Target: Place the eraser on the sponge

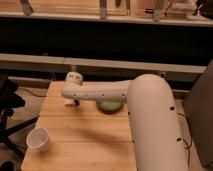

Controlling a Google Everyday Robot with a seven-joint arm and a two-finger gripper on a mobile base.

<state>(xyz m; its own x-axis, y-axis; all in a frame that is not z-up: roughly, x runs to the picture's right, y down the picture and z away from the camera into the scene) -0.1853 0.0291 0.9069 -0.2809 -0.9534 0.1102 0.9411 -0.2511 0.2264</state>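
Observation:
My white arm (150, 115) reaches from the right across the wooden table (80, 145) toward its far left corner. The gripper (72, 101) hangs at the arm's end, low over the table near the back left. A small pale thing (67, 102) shows at its tip; it may be the eraser, and I cannot tell whether it is held. The green bowl (110, 106) lies on the table just right of the gripper, its top half hidden under the arm.
A white paper cup (39, 139) stands upright near the table's front left corner. A black office chair (9, 107) sits off the table's left edge. A dark counter with shelves (105, 45) runs behind the table.

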